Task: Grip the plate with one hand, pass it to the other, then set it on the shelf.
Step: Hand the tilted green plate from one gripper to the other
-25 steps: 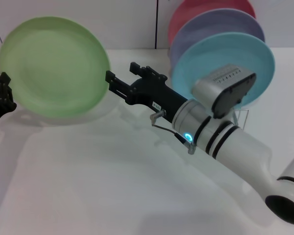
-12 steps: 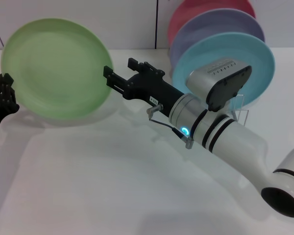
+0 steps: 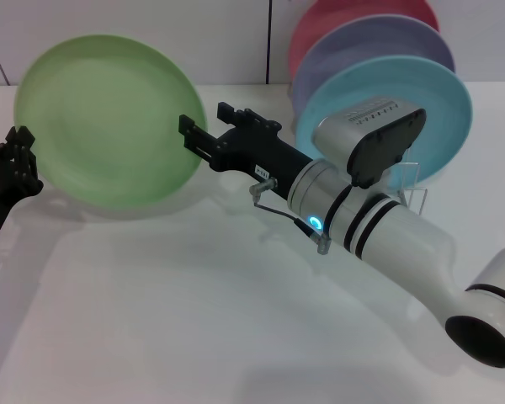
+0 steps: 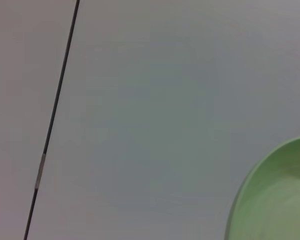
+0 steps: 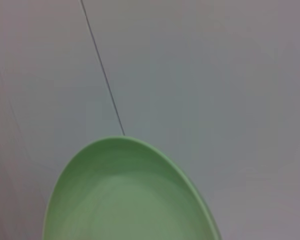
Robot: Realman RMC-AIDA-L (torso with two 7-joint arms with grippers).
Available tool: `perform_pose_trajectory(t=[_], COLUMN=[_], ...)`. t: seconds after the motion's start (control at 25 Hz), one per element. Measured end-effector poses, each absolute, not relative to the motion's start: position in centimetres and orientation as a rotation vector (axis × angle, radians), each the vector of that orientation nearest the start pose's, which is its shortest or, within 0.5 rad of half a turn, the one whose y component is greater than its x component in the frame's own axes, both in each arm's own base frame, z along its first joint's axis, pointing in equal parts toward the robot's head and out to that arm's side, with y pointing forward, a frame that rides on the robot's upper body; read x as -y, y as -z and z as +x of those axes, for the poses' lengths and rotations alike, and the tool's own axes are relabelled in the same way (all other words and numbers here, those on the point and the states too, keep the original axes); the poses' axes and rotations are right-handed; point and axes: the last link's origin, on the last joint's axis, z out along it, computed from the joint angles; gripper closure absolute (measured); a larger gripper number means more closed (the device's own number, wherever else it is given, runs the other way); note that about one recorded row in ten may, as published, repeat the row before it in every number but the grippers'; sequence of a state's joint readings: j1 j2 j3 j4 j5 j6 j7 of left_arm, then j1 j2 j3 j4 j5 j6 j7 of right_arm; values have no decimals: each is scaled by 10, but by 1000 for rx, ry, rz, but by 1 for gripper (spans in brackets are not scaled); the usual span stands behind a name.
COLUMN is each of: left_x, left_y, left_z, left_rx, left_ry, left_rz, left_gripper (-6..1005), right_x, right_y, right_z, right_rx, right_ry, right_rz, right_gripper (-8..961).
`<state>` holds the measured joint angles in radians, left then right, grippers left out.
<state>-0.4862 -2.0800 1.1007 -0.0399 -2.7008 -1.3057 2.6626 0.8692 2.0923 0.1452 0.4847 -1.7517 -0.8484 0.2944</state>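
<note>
I see left gripper [image 3: 17, 164] clamping plate [image 3: 109, 118] rim | right gripper [image 3: 194, 139] spread at opposite rim | light, stiff, slick: pinch rim

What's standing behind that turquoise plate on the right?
Behind the turquoise plate stand a lavender plate and then a red plate; only their upper parts show. The wire shelf holding them is mostly hidden.

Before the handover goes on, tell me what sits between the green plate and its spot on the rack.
The right gripper is already at the edge of the green plate, between it and the rack. The rack already holds the turquoise plate, with lavender and pink plates behind it; its free slots are hidden.
</note>
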Motion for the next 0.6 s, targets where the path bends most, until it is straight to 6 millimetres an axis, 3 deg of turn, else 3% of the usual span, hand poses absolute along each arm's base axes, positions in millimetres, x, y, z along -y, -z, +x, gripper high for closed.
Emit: perform_pose_trajectory(t=[0.12, 0.32, 0.6], left_x=[-323, -324, -325], left_y=[8, 9, 10], left_z=[-331, -330, -327], left_rx=[677, 672, 659], left_ry=[888, 890, 887], left_rz=[-1645, -1654, -1665], left_gripper=[958, 958, 957], right_x=[-371, -373, -376], right_y=[140, 140, 140], right_z=[146, 146, 145], right_rx=[-744, -742, -746], right_ry=[-946, -940, -923], right_rz=[-2175, -2175, -2176], right_gripper=[242, 385, 379])
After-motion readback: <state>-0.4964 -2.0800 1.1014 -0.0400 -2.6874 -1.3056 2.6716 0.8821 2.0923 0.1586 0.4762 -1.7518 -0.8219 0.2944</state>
